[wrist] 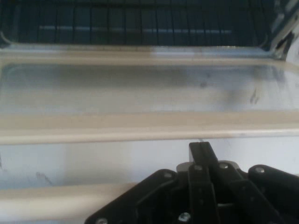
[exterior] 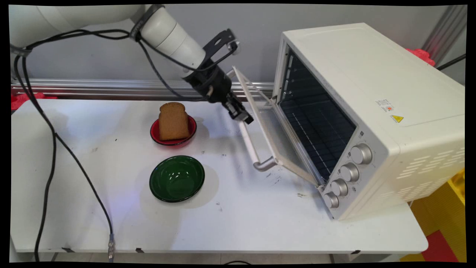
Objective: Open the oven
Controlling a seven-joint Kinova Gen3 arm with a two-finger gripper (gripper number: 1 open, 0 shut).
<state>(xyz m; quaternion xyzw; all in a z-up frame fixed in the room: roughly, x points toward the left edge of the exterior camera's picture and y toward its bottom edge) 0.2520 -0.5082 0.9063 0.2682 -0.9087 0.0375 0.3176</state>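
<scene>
A cream toaster oven (exterior: 372,93) stands at the right with its glass door (exterior: 275,134) hanging about half open. My gripper (exterior: 243,116) is shut and sits against the upper part of the door's metal handle (exterior: 250,145). In the hand view the fingertips (wrist: 201,150) are pressed together with nothing between them. They point over the handle bar (wrist: 56,200) towards the door's glass (wrist: 140,88), with the dark oven rack (wrist: 140,23) beyond. Left of the gripper, a slice of brown bread (exterior: 173,121) stands in a red bowl (exterior: 171,141).
An empty green bowl (exterior: 177,178) sits in front of the red one, near the table's middle. Black cables (exterior: 52,149) hang down over the left side of the table. The oven's knobs (exterior: 349,171) face left, towards the bowls.
</scene>
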